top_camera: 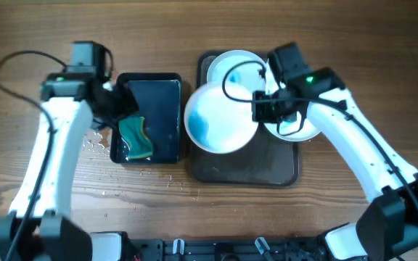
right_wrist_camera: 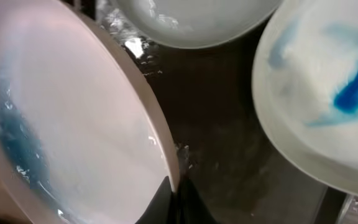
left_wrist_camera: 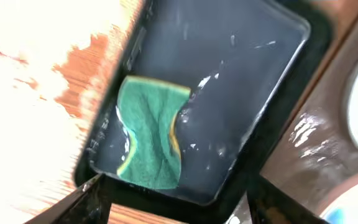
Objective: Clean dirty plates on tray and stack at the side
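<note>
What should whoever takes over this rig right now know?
Left gripper: open, empty, above the sponge in the black tray.
Right gripper: shut on the held plate at its rim, tilted over the tray; the plate is smeared blue.
Second plate: on the tray, smeared blue.
Third plate: at the tray's far end, looks white.
Done: nothing stacked aside.
Left: wipe plates, stack all three.

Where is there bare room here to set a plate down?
The wooden table in front of the dark brown tray is bare, and so is that tray's near strip. Its far end is crowded with round white plates.
</note>
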